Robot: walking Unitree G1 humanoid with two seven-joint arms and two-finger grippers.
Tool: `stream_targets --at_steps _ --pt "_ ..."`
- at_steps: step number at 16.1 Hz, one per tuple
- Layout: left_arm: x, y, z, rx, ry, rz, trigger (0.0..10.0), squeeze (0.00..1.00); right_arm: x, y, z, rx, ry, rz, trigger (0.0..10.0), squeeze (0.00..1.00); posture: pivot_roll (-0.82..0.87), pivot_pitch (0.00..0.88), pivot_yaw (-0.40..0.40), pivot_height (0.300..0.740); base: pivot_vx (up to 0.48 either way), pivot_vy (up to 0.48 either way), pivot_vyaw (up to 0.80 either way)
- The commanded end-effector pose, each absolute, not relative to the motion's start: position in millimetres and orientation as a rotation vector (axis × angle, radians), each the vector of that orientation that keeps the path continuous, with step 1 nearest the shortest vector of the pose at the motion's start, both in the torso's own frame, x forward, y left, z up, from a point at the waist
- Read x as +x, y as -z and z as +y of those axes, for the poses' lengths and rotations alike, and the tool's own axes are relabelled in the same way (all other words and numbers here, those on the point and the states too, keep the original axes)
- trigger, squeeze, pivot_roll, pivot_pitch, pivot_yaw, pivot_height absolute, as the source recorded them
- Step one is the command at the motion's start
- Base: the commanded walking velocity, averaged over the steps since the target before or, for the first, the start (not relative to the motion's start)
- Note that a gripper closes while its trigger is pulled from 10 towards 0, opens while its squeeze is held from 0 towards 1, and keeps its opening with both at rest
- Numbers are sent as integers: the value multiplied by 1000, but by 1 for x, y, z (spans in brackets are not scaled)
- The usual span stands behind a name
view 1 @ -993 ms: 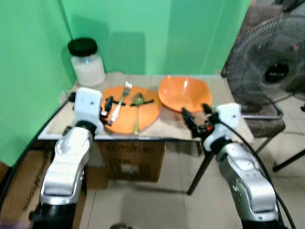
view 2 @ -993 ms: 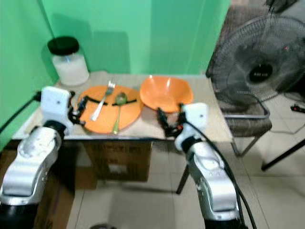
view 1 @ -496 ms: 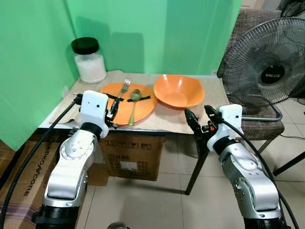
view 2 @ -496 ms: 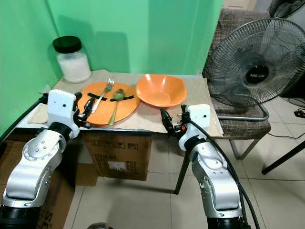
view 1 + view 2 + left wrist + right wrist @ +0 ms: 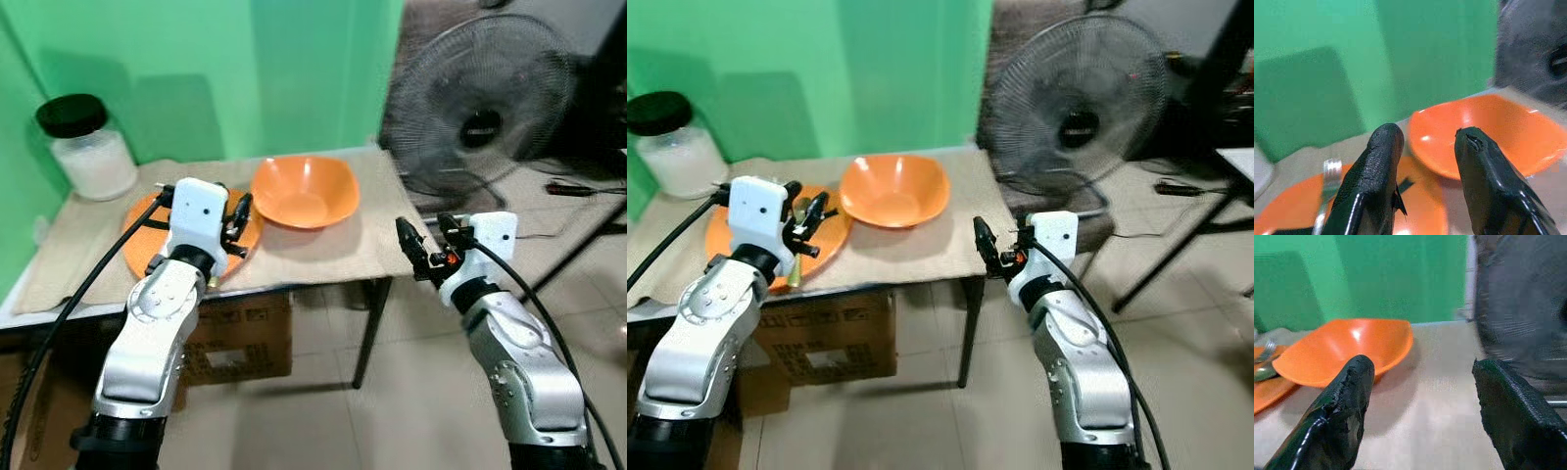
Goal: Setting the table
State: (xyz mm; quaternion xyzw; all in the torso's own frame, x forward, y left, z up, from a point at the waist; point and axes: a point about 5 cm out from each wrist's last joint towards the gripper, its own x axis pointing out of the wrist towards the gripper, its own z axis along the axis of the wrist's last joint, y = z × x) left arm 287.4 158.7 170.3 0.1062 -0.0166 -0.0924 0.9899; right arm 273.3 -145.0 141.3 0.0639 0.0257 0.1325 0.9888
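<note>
Left eye view: a small table (image 5: pixel 323 257) covered with a beige cloth carries the setting, pushed against a green wall. An orange bowl (image 5: pixel 301 191) sits near the middle of the far edge. An orange plate (image 5: pixel 137 245) lies beside it toward the left edge, and a fork (image 5: pixel 1327 191) and a spoon (image 5: pixel 799 211) rest on the plate. A white jar (image 5: pixel 86 147) with a black lid stands at the far left corner.

The left gripper (image 5: pixel 238 223) hovers over the plate's right rim, fingers spread and holding nothing; this probably places it to take the cutlery off the plate. The right gripper (image 5: pixel 431 243) hangs just off the table's right edge, fingers wide apart and empty, aimed at the bowl, as if ready to shift it. A standing fan (image 5: pixel 480 108) is beyond the right edge.
</note>
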Motion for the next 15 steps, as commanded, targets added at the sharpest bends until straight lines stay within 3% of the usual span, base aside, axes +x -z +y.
stream_targets --at_steps 1,13,15 --pt "287 -171 162 217 178 -33 10000 0 276 -144 -141 123 -279 42 10000 0 114 0 1 740 379 0 0" --pt "288 -173 168 217 166 -38 10000 0 282 -147 -132 66 -319 33 10000 0 121 0 -1 740 366 0 0" --pt "288 -173 168 216 165 -38 10000 0 283 -146 -132 67 -323 36 10000 0 124 0 -4 740 358 0 800"
